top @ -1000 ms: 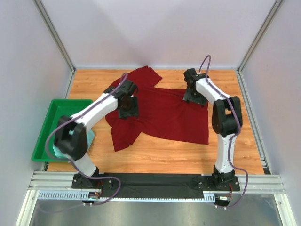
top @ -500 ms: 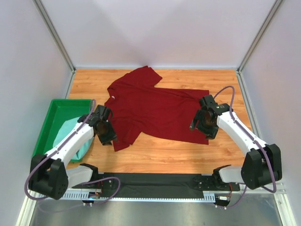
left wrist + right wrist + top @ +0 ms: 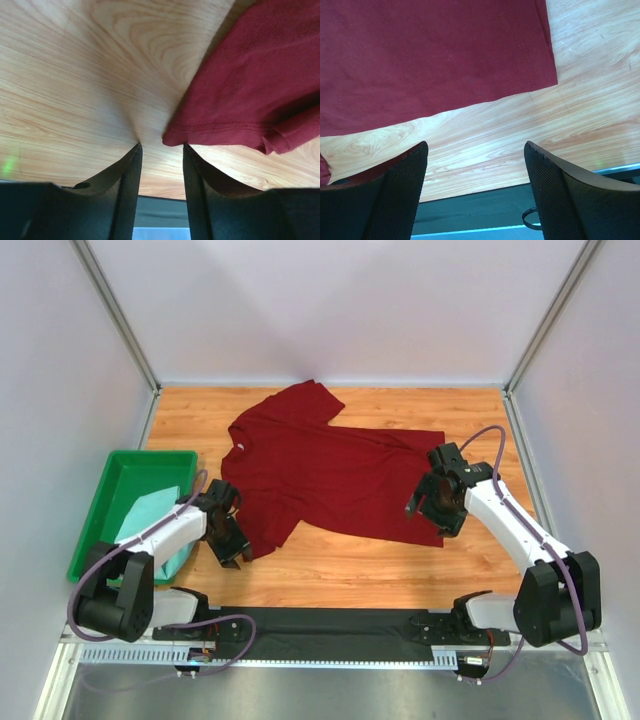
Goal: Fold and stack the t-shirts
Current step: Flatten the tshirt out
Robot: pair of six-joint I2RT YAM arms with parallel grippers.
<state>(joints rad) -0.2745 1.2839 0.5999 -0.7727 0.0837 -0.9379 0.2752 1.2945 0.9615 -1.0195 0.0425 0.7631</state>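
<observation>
left pincer (image 3: pixel 161 146), slightly parted and empty, noses right at the sleeve tip of the maroon t-shirt (image 3: pixel 340 475) lying left-to-right across the desk (image 3: pixel 350 575), nearer than the right pincer (image 3: pixel 475 145), gaping wide just off the lower-right hem corner.

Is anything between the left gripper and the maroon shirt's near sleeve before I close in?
Nothing visible. In the left wrist view only bare table lies between the open left gripper and the sleeve hem of the maroon shirt, just ahead of it. The green tray sits off to the side, out of the path.
</observation>
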